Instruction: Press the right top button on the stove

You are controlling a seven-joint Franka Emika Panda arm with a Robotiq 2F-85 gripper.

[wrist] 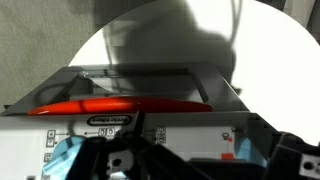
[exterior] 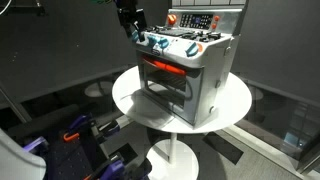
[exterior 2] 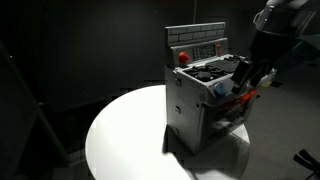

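The silver-grey toy stove [exterior: 200, 75] stands on a round white table [exterior: 130, 100], with an orange-red front door handle, blue-and-white knobs [exterior: 160, 42] and an upright back control panel [exterior: 205, 22]. It shows in both exterior views [exterior 2: 190, 105], with a red button [exterior 2: 182, 57] on the panel's end. My gripper [exterior: 134, 33] hovers just above the front knob row at one end of the stove top [exterior 2: 243, 76], its fingers look open and empty. The wrist view looks down on the handle and knob strip [wrist: 200, 135].
The table [exterior 2: 120, 140] has bare surface around the stove. Dark walls surround the scene. Purple and black equipment [exterior: 75, 135] sits on the floor beside the table's pedestal [exterior: 172, 155].
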